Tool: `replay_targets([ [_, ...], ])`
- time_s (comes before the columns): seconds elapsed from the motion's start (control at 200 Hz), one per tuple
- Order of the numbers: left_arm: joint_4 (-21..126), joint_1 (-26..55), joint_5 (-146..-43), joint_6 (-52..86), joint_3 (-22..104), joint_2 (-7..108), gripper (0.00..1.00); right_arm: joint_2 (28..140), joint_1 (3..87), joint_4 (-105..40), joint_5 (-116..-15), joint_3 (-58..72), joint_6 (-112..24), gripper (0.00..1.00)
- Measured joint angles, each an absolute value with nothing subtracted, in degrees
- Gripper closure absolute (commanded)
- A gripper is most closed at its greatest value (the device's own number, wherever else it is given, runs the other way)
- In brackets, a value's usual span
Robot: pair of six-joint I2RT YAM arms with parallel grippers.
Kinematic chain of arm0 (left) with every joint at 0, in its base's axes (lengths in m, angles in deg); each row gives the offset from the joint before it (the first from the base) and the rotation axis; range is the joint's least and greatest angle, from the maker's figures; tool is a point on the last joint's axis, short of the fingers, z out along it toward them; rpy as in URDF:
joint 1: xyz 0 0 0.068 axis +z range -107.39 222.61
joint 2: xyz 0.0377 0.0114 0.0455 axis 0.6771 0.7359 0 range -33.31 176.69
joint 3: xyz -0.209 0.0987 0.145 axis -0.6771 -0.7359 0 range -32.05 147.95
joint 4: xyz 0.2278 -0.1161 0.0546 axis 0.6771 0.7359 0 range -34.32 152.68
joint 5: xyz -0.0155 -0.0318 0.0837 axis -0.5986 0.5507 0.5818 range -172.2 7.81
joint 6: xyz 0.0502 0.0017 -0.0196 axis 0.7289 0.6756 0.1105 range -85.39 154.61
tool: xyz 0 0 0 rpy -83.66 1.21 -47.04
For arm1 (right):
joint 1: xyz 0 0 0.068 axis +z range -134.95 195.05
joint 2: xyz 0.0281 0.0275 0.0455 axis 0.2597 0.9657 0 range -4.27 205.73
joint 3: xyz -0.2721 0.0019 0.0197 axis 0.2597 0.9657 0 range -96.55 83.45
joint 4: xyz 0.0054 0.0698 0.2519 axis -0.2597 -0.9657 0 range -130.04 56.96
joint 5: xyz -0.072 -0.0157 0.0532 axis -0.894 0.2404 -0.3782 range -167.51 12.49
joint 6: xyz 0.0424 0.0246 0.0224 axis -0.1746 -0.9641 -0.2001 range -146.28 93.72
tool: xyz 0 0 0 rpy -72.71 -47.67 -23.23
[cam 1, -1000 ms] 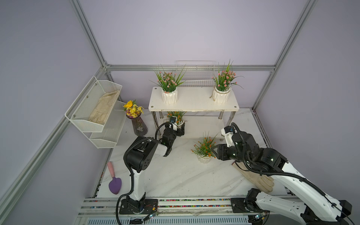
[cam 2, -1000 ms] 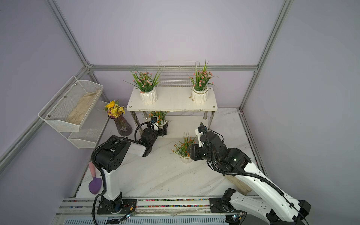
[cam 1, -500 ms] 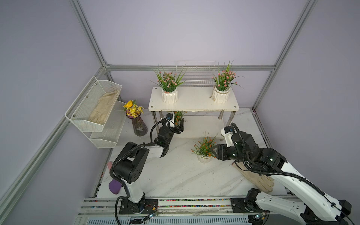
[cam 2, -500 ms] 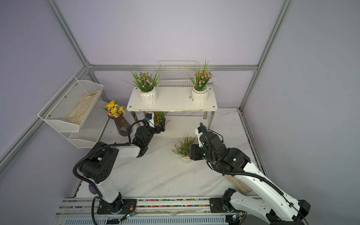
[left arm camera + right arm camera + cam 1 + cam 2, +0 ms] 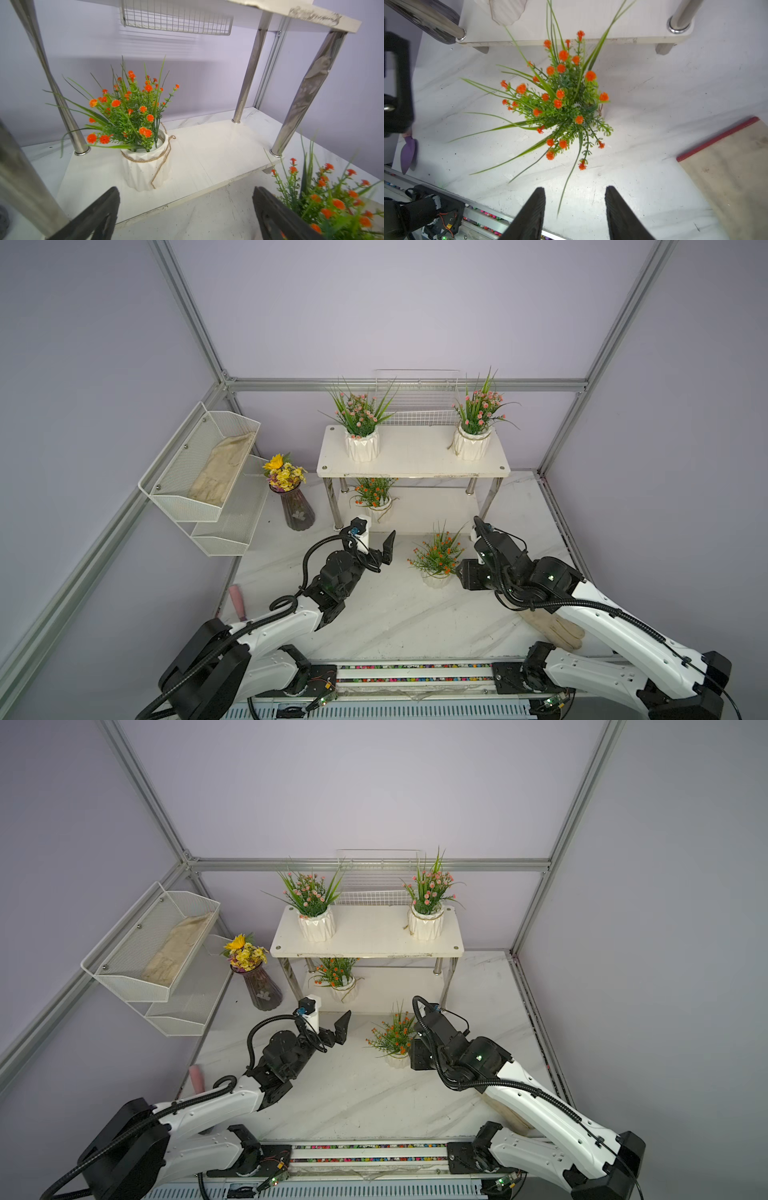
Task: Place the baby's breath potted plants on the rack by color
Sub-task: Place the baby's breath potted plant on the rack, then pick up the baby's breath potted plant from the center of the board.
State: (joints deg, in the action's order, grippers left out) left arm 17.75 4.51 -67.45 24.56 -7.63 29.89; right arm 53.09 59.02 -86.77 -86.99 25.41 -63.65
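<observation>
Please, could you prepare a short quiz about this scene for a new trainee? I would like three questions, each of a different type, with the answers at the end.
1. Fill in: the left gripper has its jaws ____ (open or shut).
2. True or false: both pink-flowered plants stand on the top board of the rack.
3. Choose one: the orange-flowered plant that is off the rack stands A) on the table, B) on the top board, C) in the left gripper.

Key: 1 open; 2 true; 3 A.
</observation>
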Motion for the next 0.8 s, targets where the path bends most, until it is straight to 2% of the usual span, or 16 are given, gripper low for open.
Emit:
replay_targets([
  [0.055, 21.22, 4.16, -66.99, 22.82, -8.06, 26.81, 0.05, 52.11, 59.02, -86.93, -87.01, 25.96, -63.95, 0.61],
  [0.17, 27.54, 3.33, -66.95, 18.73, -8.37, 23.68, 0.07, 50.55, 59.02, -86.51, -86.79, 28.45, -64.87, 0.69],
  [0.46, 37.68, 0.55, -68.46, 11.97, -10.43, 23.51, 0.13, 55.06, 59.02, -83.15, -86.68, 35.53, -66.40, 0.72],
  [0.605, 39.71, 0.11, -69.29, 9.48, -10.43, 25.11, 0.21, 59.34, 58.93, -78.97, -86.88, 36.17, -66.82, 0.72],
  [0.75, 42.31, -1.20, -71.41, 8.13, -8.98, 30.48, 0.18, 62.68, 57.03, -74.80, -86.79, 36.41, -66.60, 0.72],
  [0.8, 42.71, -2.12, -72.02, 8.11, -8.26, 32.30, 0.15, 63.65, 55.89, -73.38, -86.62, 36.41, -66.25, 0.68],
])
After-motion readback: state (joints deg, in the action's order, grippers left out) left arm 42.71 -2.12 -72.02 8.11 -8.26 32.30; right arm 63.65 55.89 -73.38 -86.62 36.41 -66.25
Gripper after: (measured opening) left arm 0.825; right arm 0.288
